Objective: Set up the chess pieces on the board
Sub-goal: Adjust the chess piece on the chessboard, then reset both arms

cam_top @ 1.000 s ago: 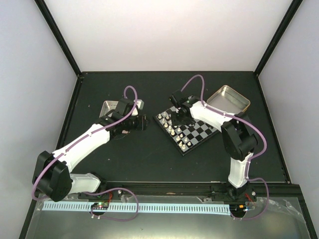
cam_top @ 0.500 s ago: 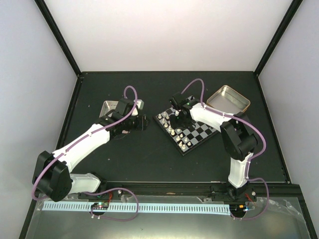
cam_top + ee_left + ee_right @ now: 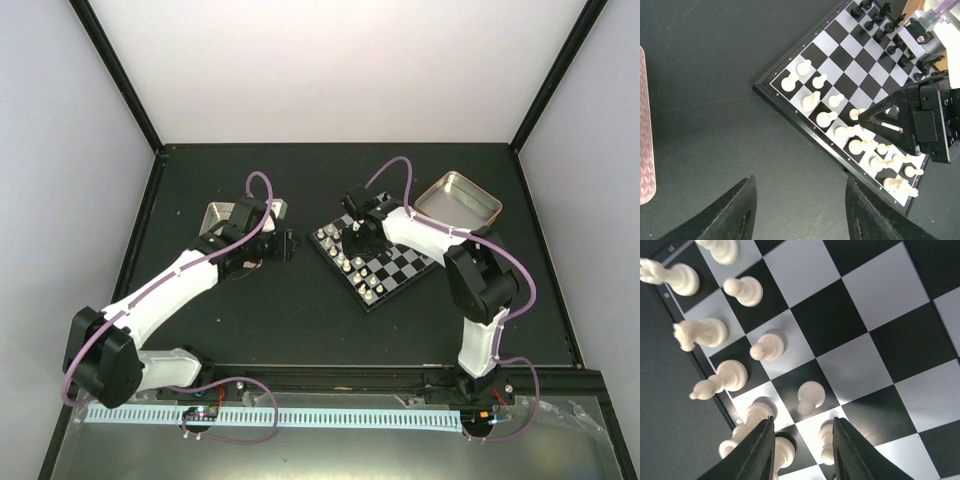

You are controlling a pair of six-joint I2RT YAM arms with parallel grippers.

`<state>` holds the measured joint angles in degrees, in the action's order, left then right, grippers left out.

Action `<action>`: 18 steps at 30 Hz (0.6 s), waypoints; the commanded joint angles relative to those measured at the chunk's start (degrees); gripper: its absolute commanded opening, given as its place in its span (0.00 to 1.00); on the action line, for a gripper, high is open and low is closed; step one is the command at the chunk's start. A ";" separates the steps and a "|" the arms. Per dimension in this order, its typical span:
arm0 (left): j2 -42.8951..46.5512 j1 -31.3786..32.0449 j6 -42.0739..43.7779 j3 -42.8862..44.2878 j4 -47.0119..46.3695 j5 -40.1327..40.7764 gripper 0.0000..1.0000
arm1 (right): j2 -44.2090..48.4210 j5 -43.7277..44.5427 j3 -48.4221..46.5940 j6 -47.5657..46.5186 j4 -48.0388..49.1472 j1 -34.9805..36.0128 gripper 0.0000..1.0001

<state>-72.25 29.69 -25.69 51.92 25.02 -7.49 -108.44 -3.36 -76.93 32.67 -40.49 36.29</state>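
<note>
Chess pieces (image 3: pixel 824 119) on the board (image 3: pixel 841 56)

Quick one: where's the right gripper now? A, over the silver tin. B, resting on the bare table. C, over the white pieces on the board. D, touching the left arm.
C: the right gripper hangs over the white pieces along one side of the board, and its wrist camera shows them right under its fingers.

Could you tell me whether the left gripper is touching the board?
Apart. The top external view shows a strip of bare table between the left gripper and the nearest corner of the board.
</note>
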 commanded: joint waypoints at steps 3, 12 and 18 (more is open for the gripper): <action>4.84 -0.51 -0.16 1.74 0.71 1.54 0.50 | 9.30 3.01 0.85 2.32 3.54 -0.36 0.39; 18.95 -0.51 -0.93 -0.83 1.28 6.00 0.58 | 25.77 13.25 4.65 2.28 4.44 -0.70 0.51; 34.33 -0.52 2.30 -3.56 0.95 10.28 0.74 | 39.66 23.05 8.62 -0.38 4.66 -0.97 0.67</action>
<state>-46.35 29.58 -25.67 50.11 25.89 -1.45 -76.14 10.15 -70.65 34.33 -36.47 35.59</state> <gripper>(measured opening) 0.687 0.628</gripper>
